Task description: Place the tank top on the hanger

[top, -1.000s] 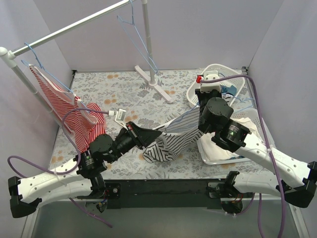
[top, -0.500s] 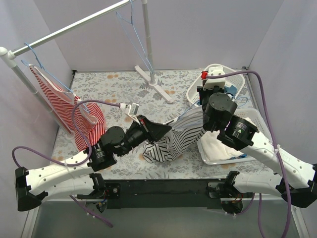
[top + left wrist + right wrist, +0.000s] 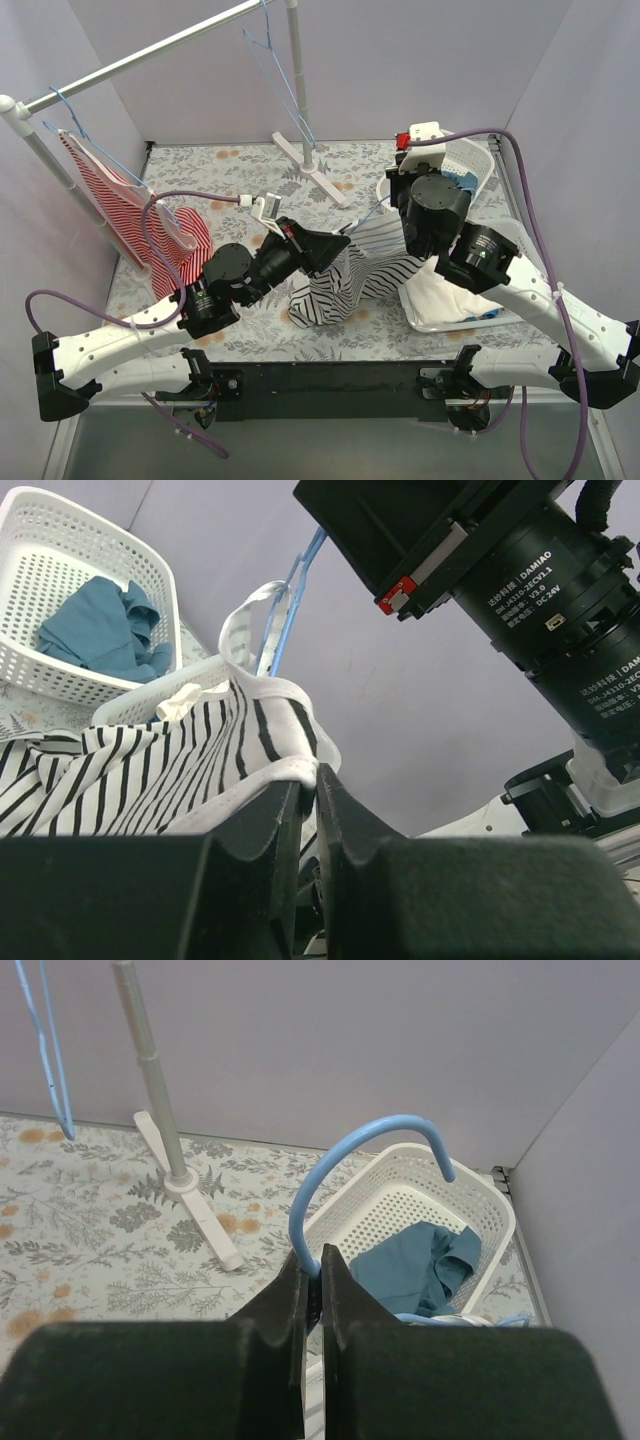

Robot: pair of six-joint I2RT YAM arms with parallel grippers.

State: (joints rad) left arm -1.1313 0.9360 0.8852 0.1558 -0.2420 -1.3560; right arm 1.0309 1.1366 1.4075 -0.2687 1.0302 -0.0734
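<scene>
The black-and-white striped tank top (image 3: 352, 282) hangs bunched between the two arms over the middle of the table. My left gripper (image 3: 308, 782) is shut on its white edge hem (image 3: 262, 776); a strap loop (image 3: 243, 630) stands up behind it. My right gripper (image 3: 318, 1265) is shut on the base of the hook of a light-blue hanger (image 3: 345, 1156), held above the table. In the top view the left gripper (image 3: 340, 246) sits just left of the right wrist (image 3: 432, 212), and a hanger wire (image 3: 372, 212) shows between them.
A white rail (image 3: 150, 55) with a hanging blue hanger (image 3: 278, 75) and a red-striped garment (image 3: 135, 215) stands at back left. Its foot (image 3: 312, 168) rests on the floral table. A white basket (image 3: 432, 1200) with blue cloth (image 3: 415, 1265) is at right, and a white tray (image 3: 450, 300) below it.
Both arms have moved up and inward. The left gripper has lifted the tank top's hem toward the right gripper, and the right wrist has swung left with the hanger.
</scene>
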